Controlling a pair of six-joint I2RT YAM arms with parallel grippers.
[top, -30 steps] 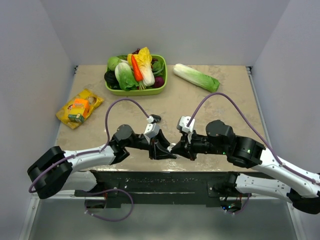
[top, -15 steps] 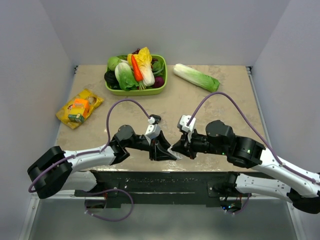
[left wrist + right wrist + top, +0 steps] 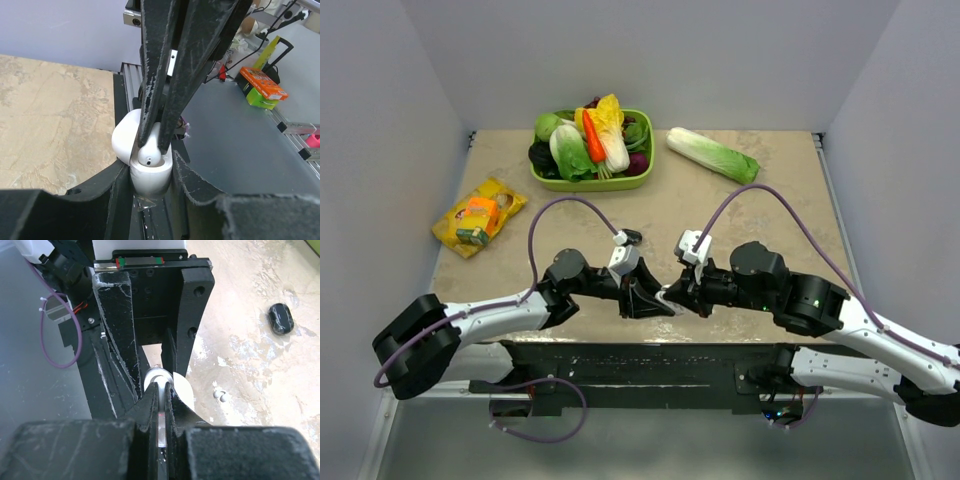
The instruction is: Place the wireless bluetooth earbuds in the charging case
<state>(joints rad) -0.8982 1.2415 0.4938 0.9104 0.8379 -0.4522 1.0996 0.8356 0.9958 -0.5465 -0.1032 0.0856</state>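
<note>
Left arm (image 3: 500, 315) stretches low toward 3 o'clock, right arm (image 3: 820, 305) toward 9 o'clock, their tips meeting. Left gripper (image 3: 655, 303) clamps the charging case (image 3: 150, 177), and right gripper (image 3: 672, 297) pinches an earbud (image 3: 149, 156).

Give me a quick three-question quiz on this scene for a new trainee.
1. True or false: the left gripper holds the white case.
2. What is the right gripper pinching? A, an earbud. B, a coin. C, a screw.
3. Fill in: the lid of the case is ____.
Key: 1 true; 2 A; 3 open.
</note>
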